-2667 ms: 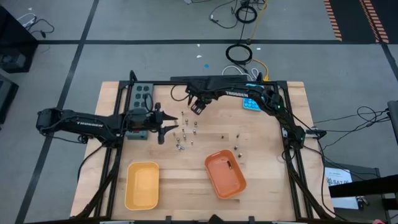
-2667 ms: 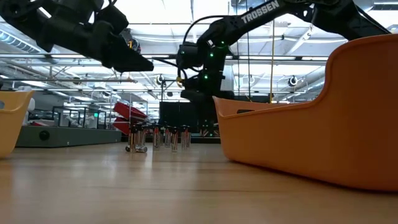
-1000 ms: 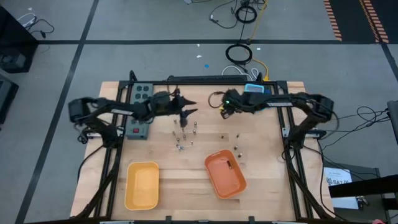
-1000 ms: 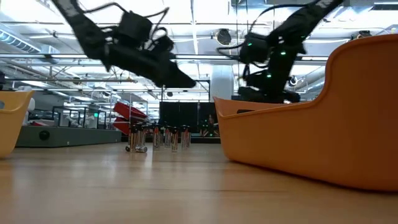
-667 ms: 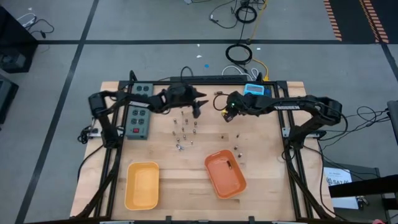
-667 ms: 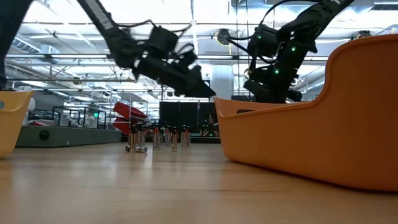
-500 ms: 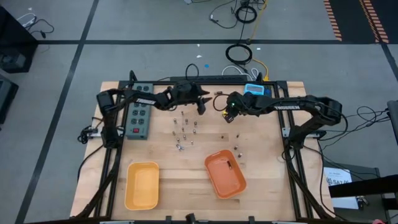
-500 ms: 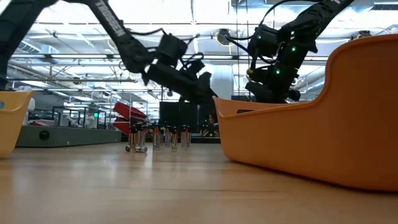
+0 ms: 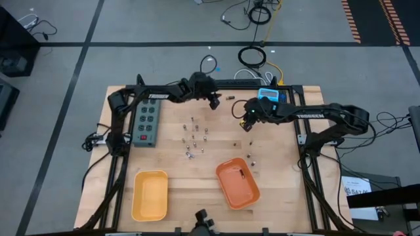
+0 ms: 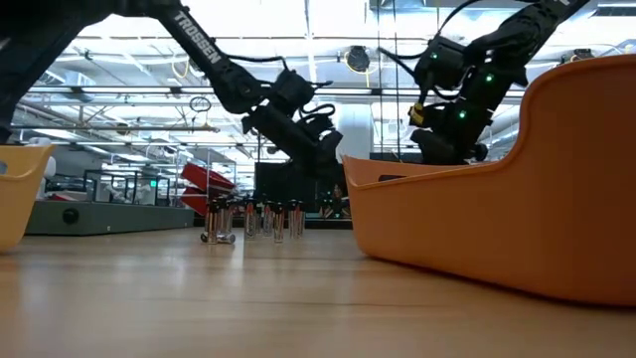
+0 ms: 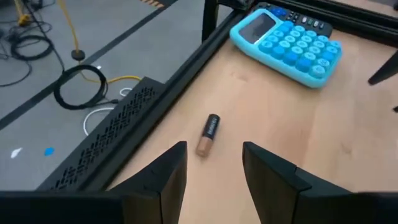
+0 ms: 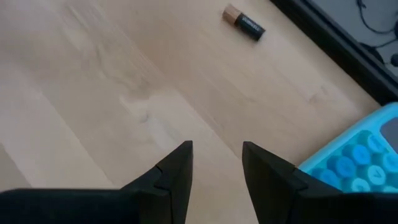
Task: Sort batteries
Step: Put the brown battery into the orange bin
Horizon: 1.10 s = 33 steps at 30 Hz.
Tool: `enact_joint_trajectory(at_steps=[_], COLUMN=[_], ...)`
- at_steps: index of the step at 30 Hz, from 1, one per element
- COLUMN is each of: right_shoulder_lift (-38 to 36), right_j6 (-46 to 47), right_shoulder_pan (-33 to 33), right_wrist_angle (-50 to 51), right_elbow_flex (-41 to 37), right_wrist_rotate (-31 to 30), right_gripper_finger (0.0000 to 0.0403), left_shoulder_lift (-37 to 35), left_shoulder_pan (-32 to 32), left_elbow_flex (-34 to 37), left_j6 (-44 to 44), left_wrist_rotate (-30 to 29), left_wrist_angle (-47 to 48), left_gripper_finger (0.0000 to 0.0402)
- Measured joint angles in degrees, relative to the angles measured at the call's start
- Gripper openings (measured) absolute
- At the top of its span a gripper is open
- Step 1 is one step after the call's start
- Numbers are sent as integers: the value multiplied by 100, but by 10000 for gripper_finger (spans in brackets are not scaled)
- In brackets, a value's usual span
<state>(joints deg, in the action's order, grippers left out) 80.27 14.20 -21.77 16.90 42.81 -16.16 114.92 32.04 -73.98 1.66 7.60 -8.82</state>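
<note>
Several small batteries stand and lie in a loose cluster mid-table, seen upright in the low view. Two more sit near the orange tray. One lone battery lies on its side by the table's far edge. My left gripper hovers open just left of it; in the left wrist view the battery lies just ahead of the open fingers. My right gripper is open over bare wood, nearer than that battery, touching nothing.
A blue calculator lies at the far edge, right of the lone battery. A grey power strip lies on the left. An orange tray and a yellow tray sit near the near edge. A dark frame rail borders the far edge.
My left gripper has swung from above the battery cluster toward the table's far edge and rightward, arriving beside the lone battery, still open. My right gripper has moved well to the right and a little nearer. The batteries have stayed put.
</note>
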Motion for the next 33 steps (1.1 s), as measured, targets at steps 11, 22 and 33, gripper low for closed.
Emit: enact_joint_trajectory(at_steps=[11, 22, 33], right_shoulder_lift=[-168, -168, -471], right_j6=[-490, -757, -872], right_shoulder_pan=[-3, -1, -83], right_wrist_angle=[-276, -322, -462], right_elbow_flex=[-162, -162, -162], right_wrist_rotate=[153, 293, 273], right_gripper_finger=[130, 130, 130], left_shoulder_lift=[786, 757, 1049], left_shoulder_pan=[165, 46, 135], left_elbow_flex=[-1165, -2114, -2196], left_j6=[468, 350, 591], left_wrist_rotate=[239, 426, 576], left_wrist_angle=[1382, 2096, 2196], left_gripper_finger=[164, 164, 164])
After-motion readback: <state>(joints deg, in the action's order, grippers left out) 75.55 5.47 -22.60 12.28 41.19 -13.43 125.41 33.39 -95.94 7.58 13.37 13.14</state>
